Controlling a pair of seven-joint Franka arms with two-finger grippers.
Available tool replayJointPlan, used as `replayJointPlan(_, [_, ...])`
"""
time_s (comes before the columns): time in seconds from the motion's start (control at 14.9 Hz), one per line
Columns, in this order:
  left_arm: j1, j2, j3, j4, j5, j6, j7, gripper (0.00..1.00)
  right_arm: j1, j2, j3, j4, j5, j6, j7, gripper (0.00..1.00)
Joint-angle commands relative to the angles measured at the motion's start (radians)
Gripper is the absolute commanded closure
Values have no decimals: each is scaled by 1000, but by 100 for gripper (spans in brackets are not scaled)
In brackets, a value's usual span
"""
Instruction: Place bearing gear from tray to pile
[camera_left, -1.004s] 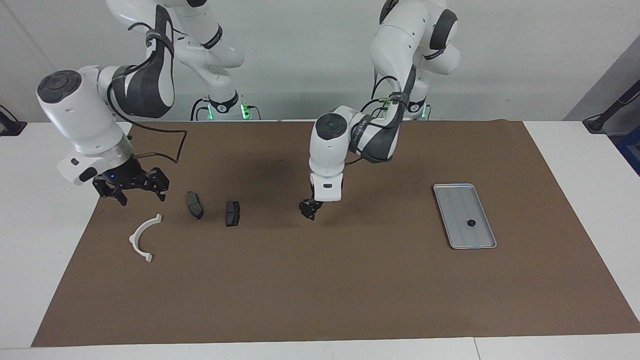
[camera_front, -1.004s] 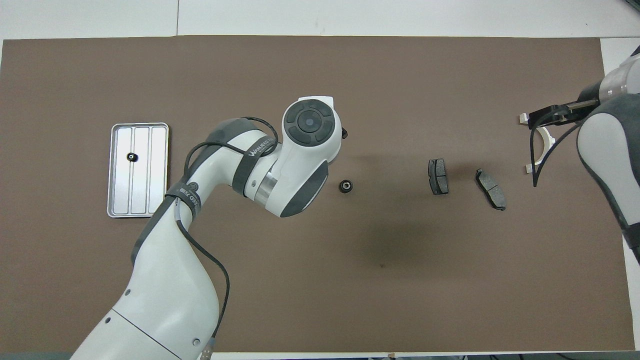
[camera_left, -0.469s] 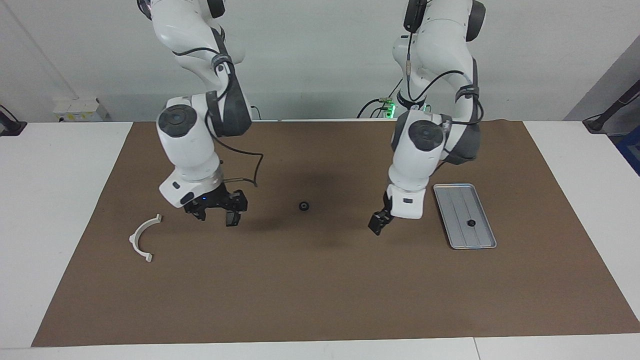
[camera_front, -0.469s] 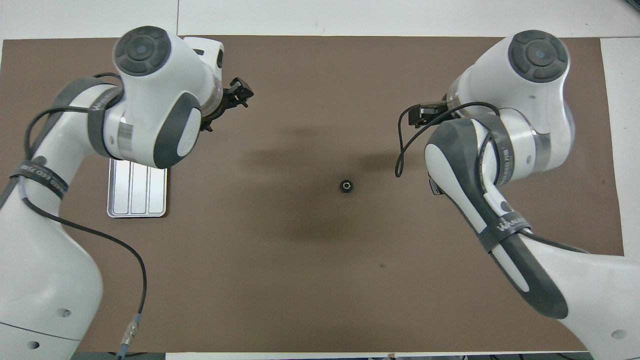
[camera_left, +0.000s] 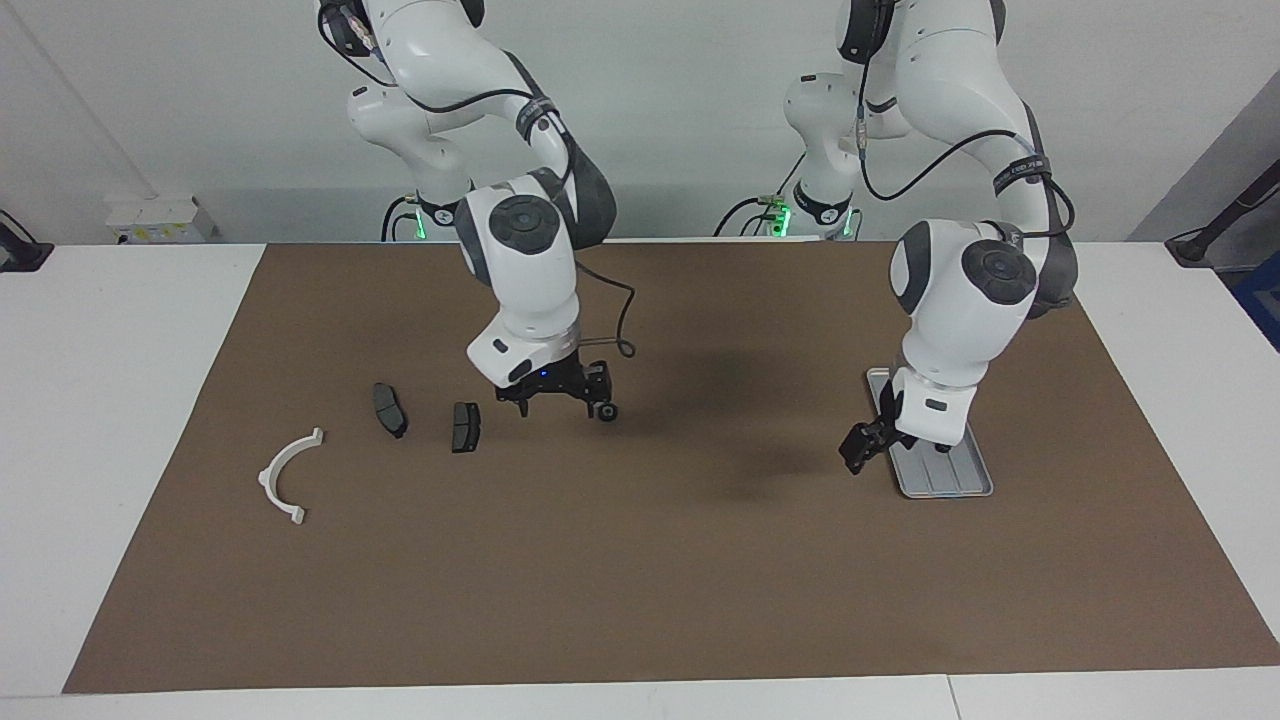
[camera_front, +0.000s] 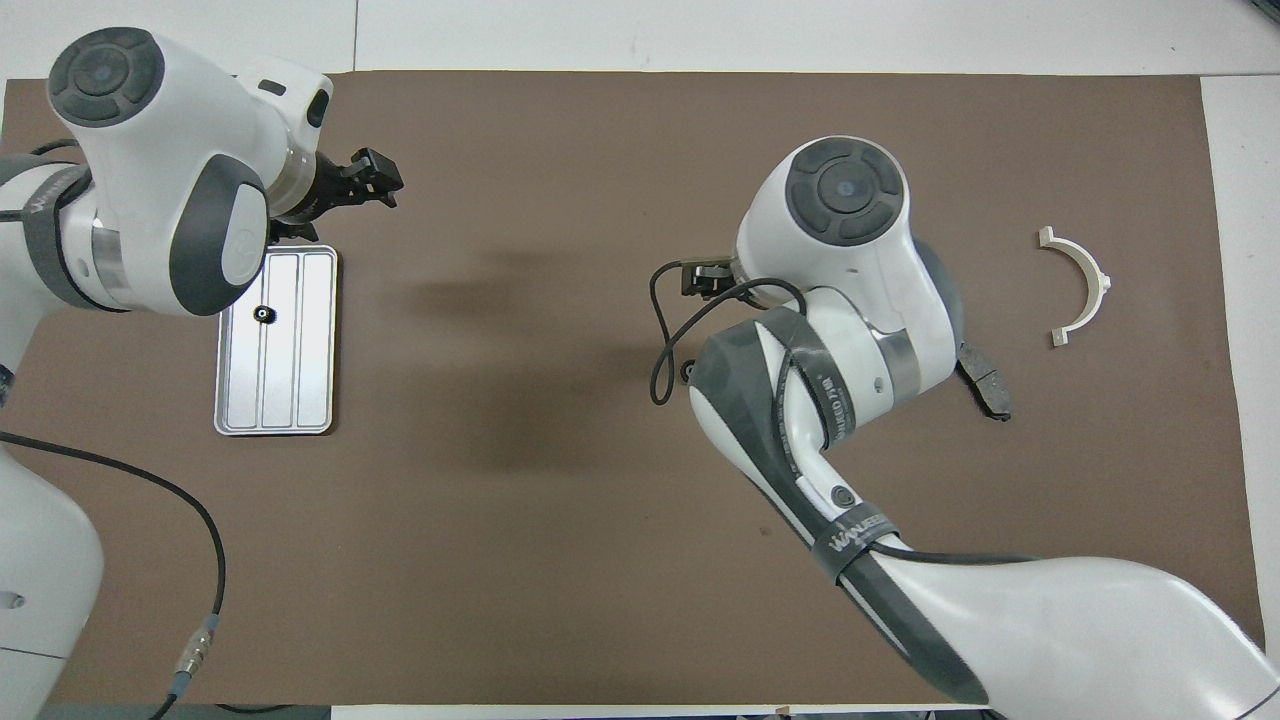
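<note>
Right gripper (camera_left: 558, 398) with fingers apart high above the mat near a small gear (camera_left: 606, 411), left gripper (camera_left: 862, 446) also spread, hanging beside the tray (camera_left: 975, 482), brake pads (camera_left: 465, 427) nearby

Strap (camera_front: 848, 528) on right arm (camera_front: 800, 400) reads "WANUEED"; nothing else legible.
</note>
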Motion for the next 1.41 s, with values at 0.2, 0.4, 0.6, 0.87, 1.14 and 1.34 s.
replayJointPlan(0.2, [23,-36,-8,-79,7,93,34,0,65,26,-1,-65,-6,93,41,0])
replayJointPlan(0.4, [75,-47,5,-102,9,99,161,0,74,66,-1,-74,-6,134,42,0])
replayJointPlan(0.6, [129,-70,6,-157,9,101,348,0,83,83,-1,-96,-6,168,42,0])
replayJointPlan(0.87, [134,-82,12,-221,9,131,439,0,83,64,1,-155,2,179,41,0])
replayJointPlan(1.14, [148,-81,14,-247,10,130,451,14,79,55,4,-192,6,194,31,0])
replayJointPlan(1.34, [174,-96,15,-283,10,124,505,15,80,52,4,-197,17,193,31,0])
